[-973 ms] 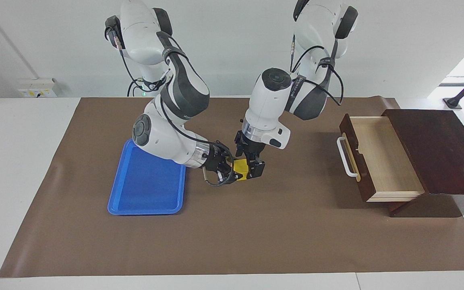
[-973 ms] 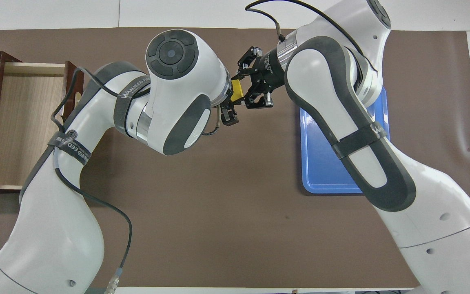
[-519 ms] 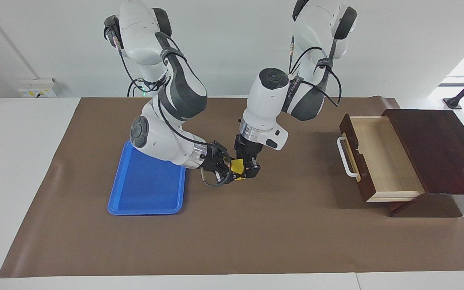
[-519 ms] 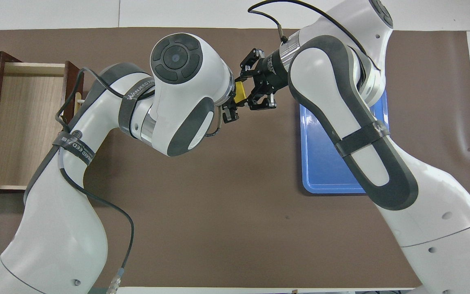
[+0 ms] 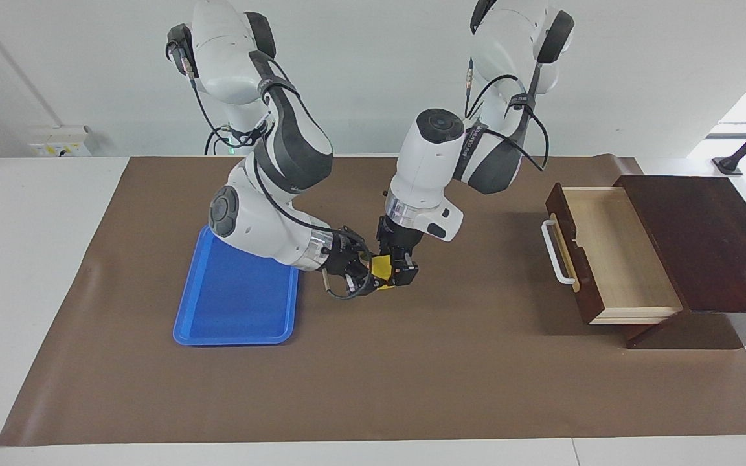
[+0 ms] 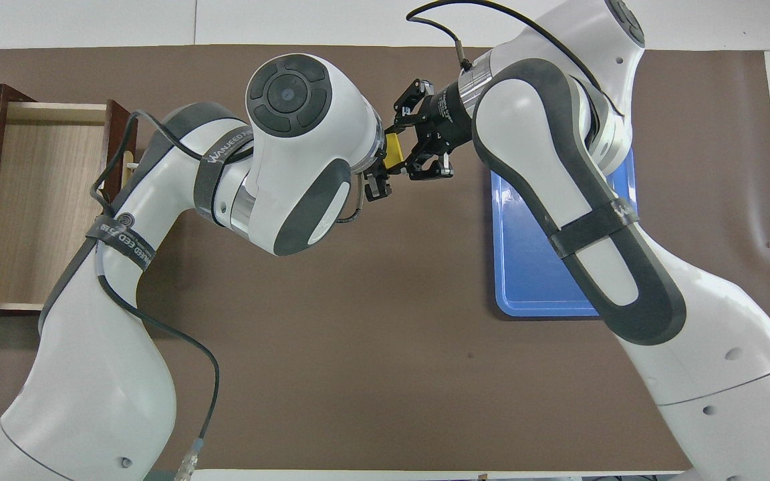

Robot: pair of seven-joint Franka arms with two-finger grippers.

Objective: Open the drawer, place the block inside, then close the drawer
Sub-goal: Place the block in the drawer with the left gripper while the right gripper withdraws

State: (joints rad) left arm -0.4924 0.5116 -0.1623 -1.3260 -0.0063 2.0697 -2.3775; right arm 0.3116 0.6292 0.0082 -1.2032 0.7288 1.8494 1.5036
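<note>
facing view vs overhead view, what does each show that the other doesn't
Only the facing view shows the dark brown wooden drawer's white bar handle and both arm bases by the wall. Only the overhead view shows the drawer's pale floor square on, though the left arm covers the handle. Both show the small yellow cube block between the left pincer and right pincer beside the shallow blue plastic tray.

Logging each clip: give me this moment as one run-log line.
drawer: open, nothing in it | block: mid-table, between both grippers | left gripper: at block | right gripper: at block | phase: handover
</note>
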